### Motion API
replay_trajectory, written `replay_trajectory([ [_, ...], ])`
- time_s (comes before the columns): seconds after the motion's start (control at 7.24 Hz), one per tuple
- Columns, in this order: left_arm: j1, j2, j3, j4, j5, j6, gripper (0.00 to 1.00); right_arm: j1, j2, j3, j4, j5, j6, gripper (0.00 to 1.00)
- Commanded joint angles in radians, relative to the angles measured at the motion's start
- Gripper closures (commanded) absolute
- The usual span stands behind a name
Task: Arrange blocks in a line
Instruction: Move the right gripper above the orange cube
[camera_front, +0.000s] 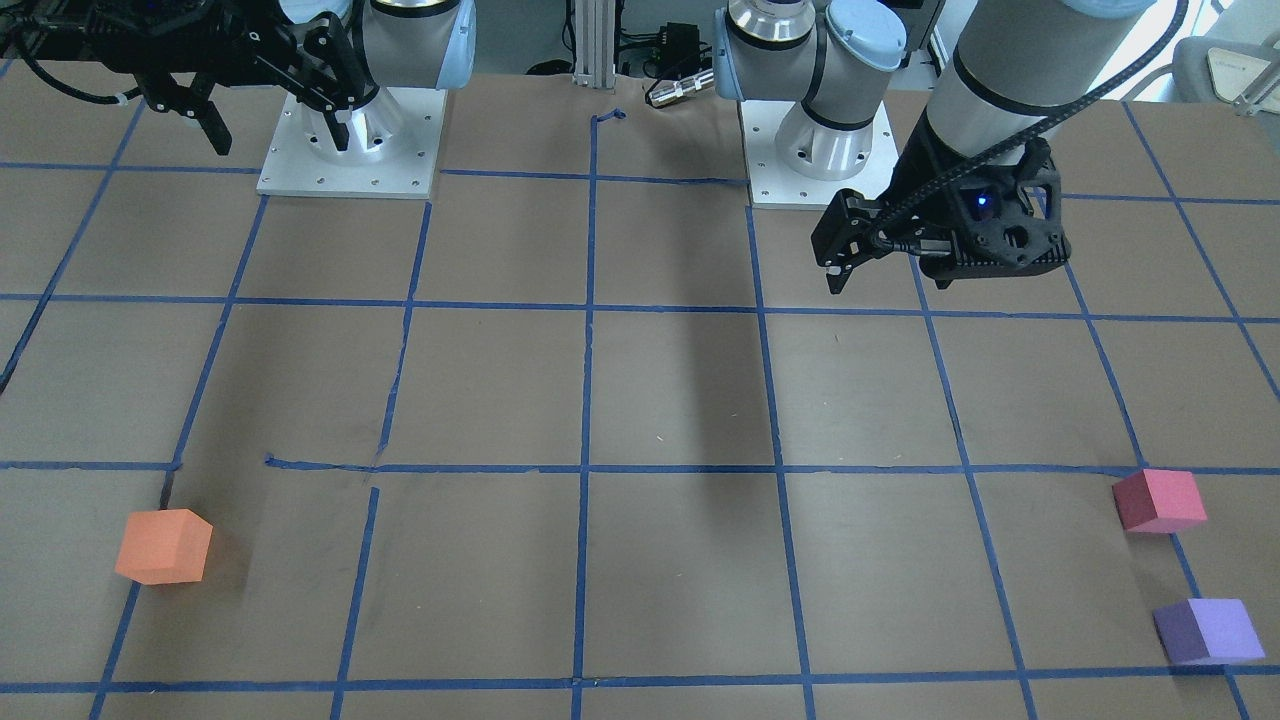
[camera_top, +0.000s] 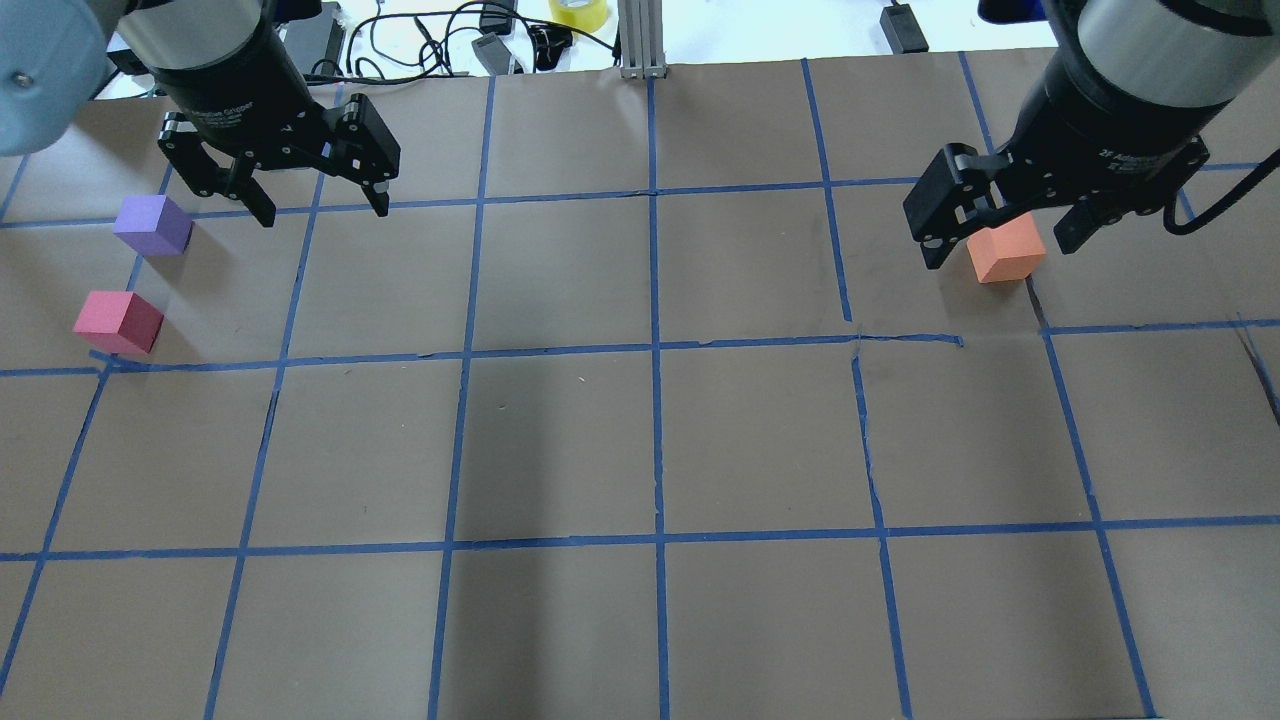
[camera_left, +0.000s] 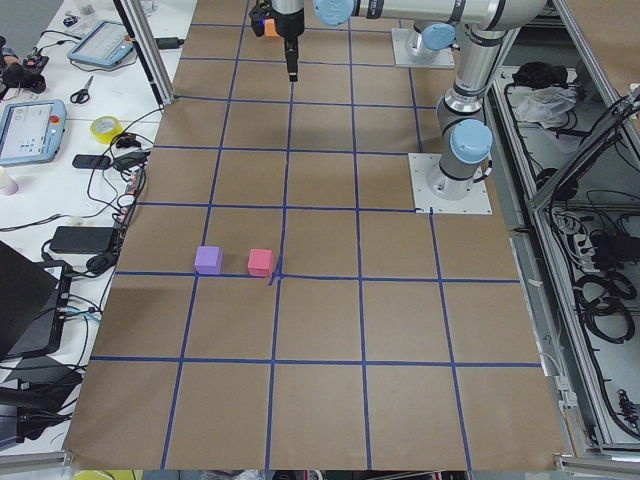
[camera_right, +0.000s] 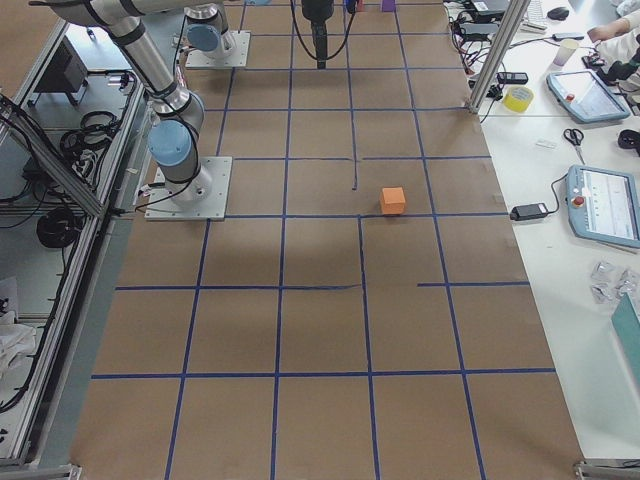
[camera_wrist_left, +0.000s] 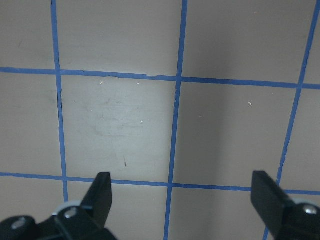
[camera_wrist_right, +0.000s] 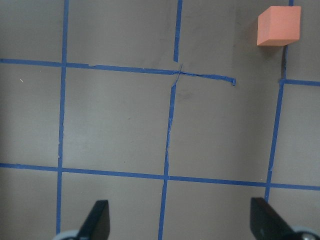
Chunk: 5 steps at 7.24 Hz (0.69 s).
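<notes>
The orange block (camera_front: 163, 546) lies alone on the robot's right side of the table; it also shows in the right wrist view (camera_wrist_right: 279, 26) and the exterior right view (camera_right: 393, 200). The red-pink block (camera_front: 1160, 500) and the purple block (camera_front: 1208, 632) lie close together on the robot's left side, also seen from overhead: red-pink (camera_top: 118, 322), purple (camera_top: 152, 225). My left gripper (camera_top: 325, 210) is open and empty, held above the table, apart from the purple block. My right gripper (camera_front: 280, 142) is open and empty, held high near its base, far from the orange block.
The table (camera_top: 650, 440) is covered in brown paper with a grid of blue tape lines. Both arm bases (camera_front: 350, 140) stand at the robot's edge. Cables, a tape roll (camera_top: 578, 12) and tablets lie beyond the far edge.
</notes>
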<state>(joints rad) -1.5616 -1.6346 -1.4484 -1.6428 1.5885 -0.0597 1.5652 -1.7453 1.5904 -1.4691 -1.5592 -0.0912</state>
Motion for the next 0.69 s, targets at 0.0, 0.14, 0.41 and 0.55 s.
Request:
replay_trajectory([
  [0.0, -0.002, 0.044, 0.002, -0.064, -0.002, 0.003, 0.0, 0.001, 0.001, 0.002, 0.0, 0.001, -0.01, 0.0],
  [0.14, -0.002, 0.053, 0.009, -0.065, -0.005, 0.009, 0.0, 0.001, 0.003, 0.002, -0.002, -0.004, -0.013, 0.0],
  [0.41, 0.003, 0.068, 0.01, -0.065, -0.01, 0.029, 0.0, 0.001, 0.004, 0.002, -0.005, -0.001, -0.01, 0.0],
  [0.55, 0.003, 0.068, 0.011, -0.058, -0.016, 0.029, 0.0, 0.001, 0.007, 0.002, -0.008, -0.001, -0.015, 0.0],
])
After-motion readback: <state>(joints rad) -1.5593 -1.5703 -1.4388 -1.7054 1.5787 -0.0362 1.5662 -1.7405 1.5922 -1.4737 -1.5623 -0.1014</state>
